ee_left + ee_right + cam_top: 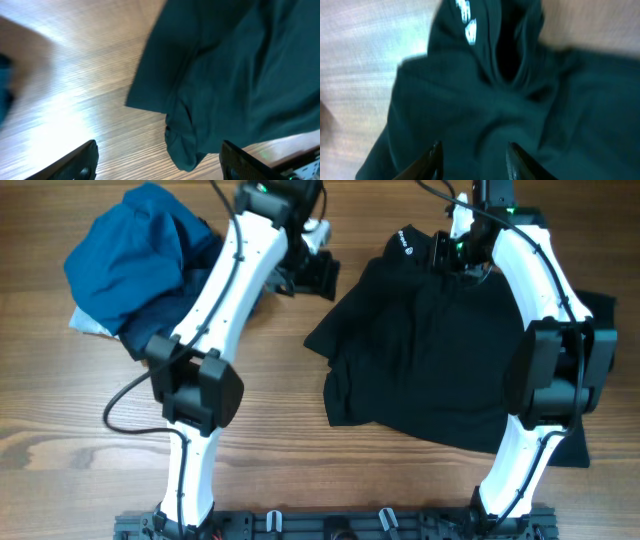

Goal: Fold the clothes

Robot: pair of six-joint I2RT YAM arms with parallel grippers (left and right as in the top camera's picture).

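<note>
The black shirt (pixel 430 350) lies spread over the right half of the overhead frame, on the wooden table (pixel 60 420). Its body is a rough, rumpled block that reaches from the upper centre down toward the lower right. A white logo (pixel 405 240) shows near its top edge. In the upper left of the same frame sits a blue bundle (pixel 135 260) of other garments, well apart from the shirt.

The left gripper (pixel 159 150) hangs over the table near the top centre of the overhead frame, just beside the shirt's left edge. In the left wrist view its fingers (pixel 82 162) stand spread wide, one in each lower corner of the frame, with nothing pinched between them. A bunched corner of dark cloth lies on the wood beyond the gap, and the shirt fills the upper right of that frame.

The right gripper (pixel 472 152) is over the shirt's upper part, near the logo. In the right wrist view (badly blurred) its fingers (pixel 432 160) show at the bottom edge, parted, with dark fabric lying beyond them. No fold can be made out caught between them. Higher in that frame the cloth gathers into a deep crease — a dark hollow at top centre — with white lettering just left of it.
</note>
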